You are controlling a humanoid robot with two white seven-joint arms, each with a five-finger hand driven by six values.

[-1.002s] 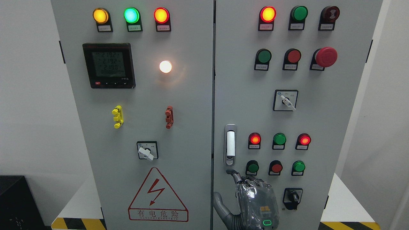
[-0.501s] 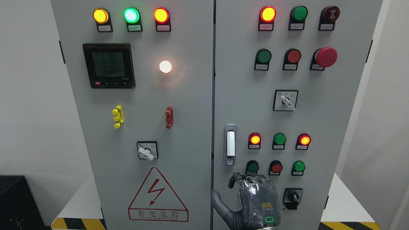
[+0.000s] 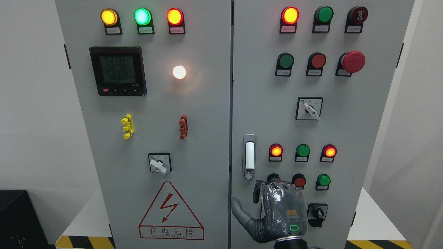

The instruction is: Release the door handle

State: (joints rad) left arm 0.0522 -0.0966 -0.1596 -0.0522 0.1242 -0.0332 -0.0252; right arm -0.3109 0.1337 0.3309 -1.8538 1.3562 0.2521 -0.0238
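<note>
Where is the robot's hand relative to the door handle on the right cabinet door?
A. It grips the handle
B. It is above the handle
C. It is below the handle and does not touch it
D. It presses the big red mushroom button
C. The right hand is below the door handle, with a gap of grey door between its curled fingers and the handle's lower end.

doors (image 3: 155, 103): 2 | rotary switches (image 3: 159, 163): 3 | handle (image 3: 249, 156): 1 | hand (image 3: 277, 214): 1

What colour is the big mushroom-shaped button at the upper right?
Red: the big mushroom-shaped button shows clearly in the head view.
</note>
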